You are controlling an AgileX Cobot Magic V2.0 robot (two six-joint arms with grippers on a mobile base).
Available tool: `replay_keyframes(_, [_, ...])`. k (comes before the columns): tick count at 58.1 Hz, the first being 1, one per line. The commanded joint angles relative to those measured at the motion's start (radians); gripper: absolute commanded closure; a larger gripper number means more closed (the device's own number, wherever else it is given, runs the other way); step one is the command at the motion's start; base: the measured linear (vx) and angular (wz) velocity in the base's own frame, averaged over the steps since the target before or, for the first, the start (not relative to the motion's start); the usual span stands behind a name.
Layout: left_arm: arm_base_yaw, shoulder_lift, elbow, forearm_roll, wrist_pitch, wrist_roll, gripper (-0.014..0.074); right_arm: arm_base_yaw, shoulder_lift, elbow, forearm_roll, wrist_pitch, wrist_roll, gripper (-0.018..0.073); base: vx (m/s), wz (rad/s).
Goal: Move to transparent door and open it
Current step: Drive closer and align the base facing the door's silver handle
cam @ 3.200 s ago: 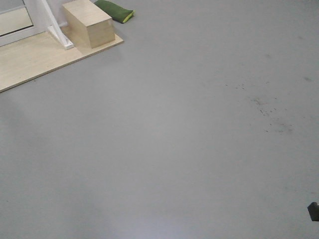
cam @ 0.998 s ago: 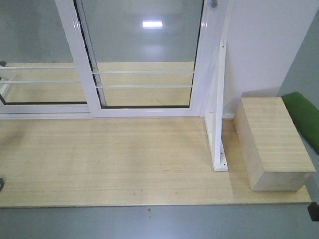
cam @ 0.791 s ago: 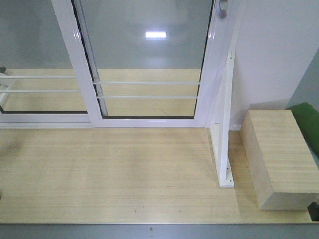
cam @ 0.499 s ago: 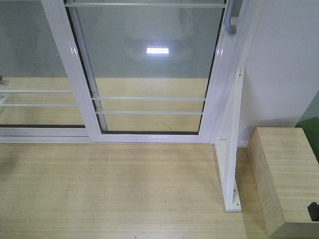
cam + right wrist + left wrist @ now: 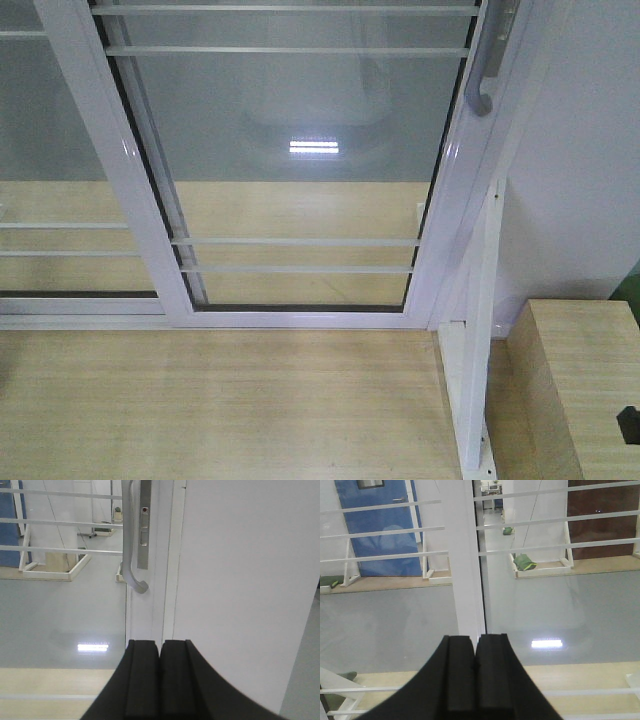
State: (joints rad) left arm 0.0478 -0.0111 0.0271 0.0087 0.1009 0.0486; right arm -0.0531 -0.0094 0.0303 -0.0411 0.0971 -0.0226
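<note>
The transparent door (image 5: 300, 190) fills the front view: clear glass in a white frame, thin white bars across it, closed against the right jamb. Its curved grey pull handle (image 5: 488, 62) is at the upper right and also shows in the right wrist view (image 5: 131, 545), above and slightly left of my right gripper (image 5: 160, 642). That gripper is shut and empty, short of the door. My left gripper (image 5: 475, 639) is shut and empty, facing the white stile (image 5: 466, 555) where the door overlaps the handle-less panel (image 5: 50, 170). Neither gripper touches the door.
A slanted white post (image 5: 482, 330) on a foot stands right of the door, with a pale wooden box (image 5: 580, 390) beside it. A white wall (image 5: 590, 150) is at the right. The pale wood platform (image 5: 220, 410) lies before the door.
The view has moved from open grey floor up to the platform and close to the door. The handle has come into view at the upper right. Both grippers stay shut.
</note>
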Motion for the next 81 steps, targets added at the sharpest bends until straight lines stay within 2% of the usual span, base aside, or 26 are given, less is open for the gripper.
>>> replay_keyframes(1, [0.001,-0.003,0.023,-0.002,-0.085,-0.006,0.0602,-0.004,-0.015,0.014,-0.003,-0.083,-0.003,0.0567,0.25,-0.01])
replay_keyframes(81, [0.001,0.032,0.023,-0.002,-0.081,-0.006,0.0602,-0.004,0.004,0.014,-0.003,-0.086,-0.003,0.0567,0.10,-0.01])
